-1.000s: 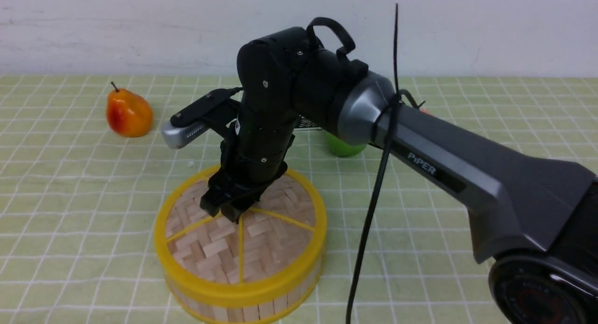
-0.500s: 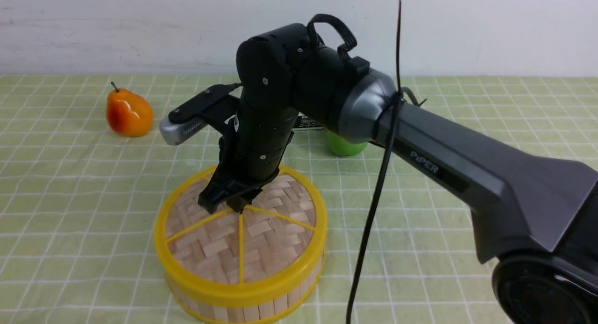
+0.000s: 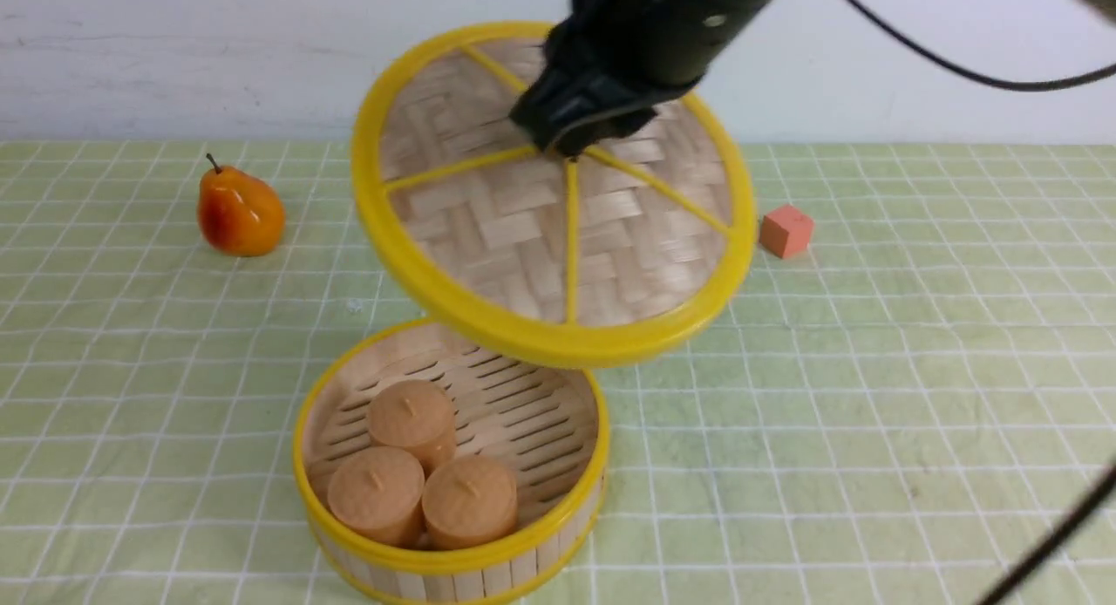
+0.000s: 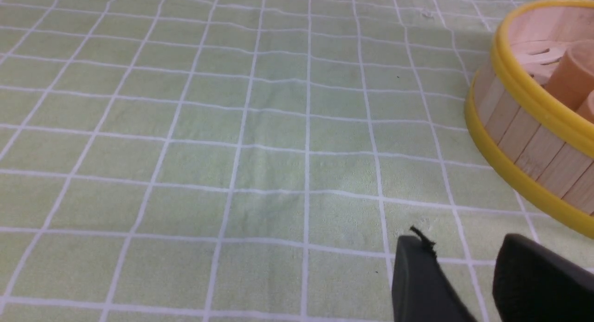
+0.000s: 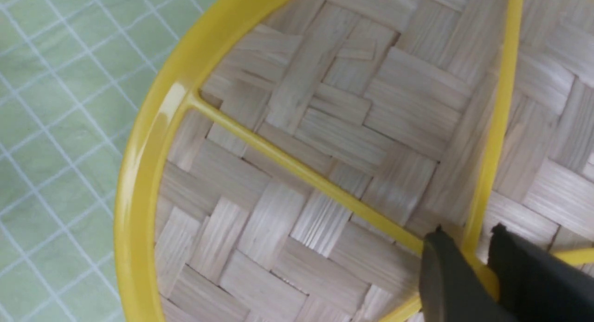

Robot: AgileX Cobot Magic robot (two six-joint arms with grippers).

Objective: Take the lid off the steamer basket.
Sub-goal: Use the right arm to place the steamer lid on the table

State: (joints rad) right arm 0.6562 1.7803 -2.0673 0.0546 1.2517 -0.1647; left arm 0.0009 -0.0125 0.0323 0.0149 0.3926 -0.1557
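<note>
The lid (image 3: 523, 230), a woven bamboo disc with a yellow rim and spokes, hangs in the air tilted toward the front camera, above and a little right of the steamer basket (image 3: 453, 560). My right gripper (image 3: 571, 143) is shut on the lid's yellow centre knob; in the right wrist view the gripper (image 5: 468, 238) pinches the hub of the lid (image 5: 325, 127). The basket stands uncovered on the cloth with three tan cylinders (image 3: 410, 418) inside. My left gripper (image 4: 464, 247) is open and empty, low over the cloth beside the basket's wall (image 4: 524, 145).
An orange-red pear (image 3: 240, 213) lies at the back left. A small orange cube (image 3: 785, 231) sits at the back right, just beyond the lid's rim. A green checked cloth (image 3: 872, 431) covers the table, and a white wall stands behind it.
The lid has come off the basket and risen up and to the right with my right gripper, tilting toward the camera. The basket's inside and the orange cube now show.
</note>
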